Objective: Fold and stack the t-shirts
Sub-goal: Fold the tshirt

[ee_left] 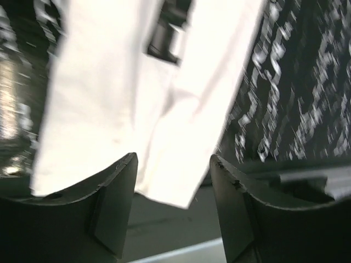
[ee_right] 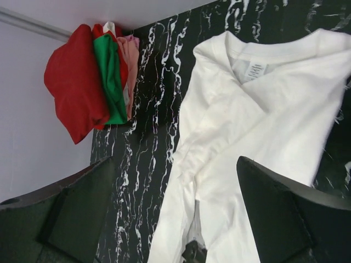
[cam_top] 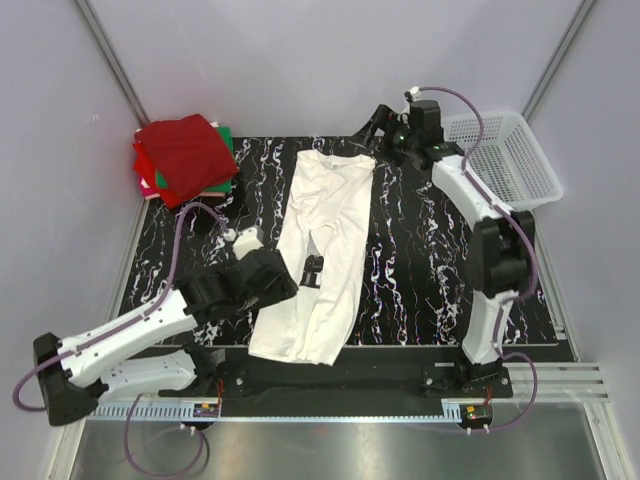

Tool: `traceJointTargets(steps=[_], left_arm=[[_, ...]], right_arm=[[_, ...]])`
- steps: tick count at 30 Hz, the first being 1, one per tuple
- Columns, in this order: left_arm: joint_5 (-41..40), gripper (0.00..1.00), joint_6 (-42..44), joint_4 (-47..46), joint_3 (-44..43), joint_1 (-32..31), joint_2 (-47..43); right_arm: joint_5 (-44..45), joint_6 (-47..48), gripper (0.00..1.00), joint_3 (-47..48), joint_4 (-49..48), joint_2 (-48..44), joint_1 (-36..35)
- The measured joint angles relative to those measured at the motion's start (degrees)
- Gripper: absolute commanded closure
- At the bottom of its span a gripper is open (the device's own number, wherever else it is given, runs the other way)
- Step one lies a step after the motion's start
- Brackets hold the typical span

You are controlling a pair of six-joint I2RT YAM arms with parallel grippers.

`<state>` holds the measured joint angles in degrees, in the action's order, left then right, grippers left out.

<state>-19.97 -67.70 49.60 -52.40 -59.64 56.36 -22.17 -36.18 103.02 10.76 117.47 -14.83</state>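
Observation:
A white t-shirt [cam_top: 322, 250] lies lengthwise on the black marbled mat [cam_top: 420, 260], both sides folded in, collar at the far end. A small dark patch [cam_top: 313, 270] shows in the gap between the folded sides. My left gripper [cam_top: 285, 287] is open and empty at the shirt's left edge; in its wrist view the gripper [ee_left: 173, 164] hangs over the hem corner [ee_left: 170, 186]. My right gripper [cam_top: 372, 140] is open and empty beside the collar; its wrist view shows the gripper [ee_right: 175, 161] above the collar [ee_right: 258, 55]. A stack of folded shirts [cam_top: 185, 155], dark red on top and green [ee_right: 109, 71] below, sits far left.
A white mesh basket [cam_top: 505, 160] stands at the far right, on the mat. Grey walls enclose the back and sides. A metal rail [cam_top: 400, 385] runs along the near edge by the arm bases.

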Motion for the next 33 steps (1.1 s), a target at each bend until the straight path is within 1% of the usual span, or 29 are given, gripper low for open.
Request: traceJointTargets(steps=[2, 5, 7, 9, 10, 11, 13, 14, 17, 18, 20, 21, 23, 24, 27, 28, 31, 33], left_arm=[[-0.1, 0.39, 3.2, -0.5, 1.9, 5.8, -0.9], [0.4, 0.40, 7.6, -2.3, 4.7, 11.9, -0.1], [1.0, 0.43, 9.7, -4.9, 6.8, 14.5, 1.2], [2.6, 0.48, 11.5, -9.0, 9.2, 16.6, 4.1], [3.6, 0.49, 12.1, -11.0, 10.3, 17.3, 6.2], [4.6, 0.51, 12.5, -12.6, 11.1, 17.7, 8.2], [6.5, 0.53, 13.1, -15.5, 12.5, 18.1, 12.5], [7.5, 0.53, 13.3, -16.7, 13.0, 18.1, 14.4], [9.5, 0.53, 13.4, -19.5, 14.3, 18.1, 18.3], [10.0, 0.53, 13.4, -20.0, 14.6, 18.1, 18.8], [10.9, 0.54, 13.3, -21.3, 15.0, 18.1, 19.3], [11.3, 0.53, 13.3, -22.0, 15.3, 18.1, 19.3], [12.3, 0.54, 13.0, -23.7, 16.0, 18.1, 19.3], [12.9, 0.55, 12.7, -24.8, 16.6, 18.1, 19.4], [15.0, 0.55, 11.5, -28.5, 18.2, 18.4, 19.0], [16.1, 0.56, 10.8, -30.5, 18.9, 18.4, 18.9], [19.1, 0.56, 8.9, -34.8, 20.3, 18.4, 18.9], [20.5, 0.56, 8.0, -35.8, 20.4, 18.4, 19.1]], right_arm=[[3.1, 0.3, 0.05, -4.9, 1.8, -6.9, 0.2], [5.1, 0.7, 0.09, -8.1, 3.7, -9.8, 0.2], [5.7, 0.9, 0.12, -9.7, 5.6, -8.4, 0.1], [6.5, 1.2, 0.13, -9.9, 8.6, -5.1, -0.1], [6.7, 1.3, 0.13, -10.0, 9.7, -3.5, -0.2], [6.9, 1.5, 0.16, -10.0, 11.3, -1.4, -0.3], [7.8, 1.8, 0.18, -10.0, 14.3, 2.5, -0.5], [8.0, 1.9, 0.23, -10.0, 15.6, 4.1, -0.6], [7.3, 2.1, 0.31, -9.4, 17.6, 7.7, -0.6], [7.7, 2.3, 0.38, -8.3, 17.9, 8.2, -0.5], [7.5, 2.6, 0.45, -5.5, 18.4, 9.8, -0.6], [7.2, 2.8, 0.53, -3.6, 18.7, 11.3, -0.6], [6.3, 3.0, 0.60, 0.3, 19.2, 14.6, -0.8], [5.2, 2.7, 0.66, 2.2, 19.3, 16.2, -0.8], [4.3, 2.7, 0.76, 9.4, 21.2, 20.9, -0.9], [4.0, 2.8, 0.83, 11.9, 22.0, 22.3, -0.9], [3.8, 3.0, 0.87, 20.9, 25.2, 27.6, -1.0], [4.1, 3.3, 0.89, 27.4, 26.9, 31.3, -1.0]])
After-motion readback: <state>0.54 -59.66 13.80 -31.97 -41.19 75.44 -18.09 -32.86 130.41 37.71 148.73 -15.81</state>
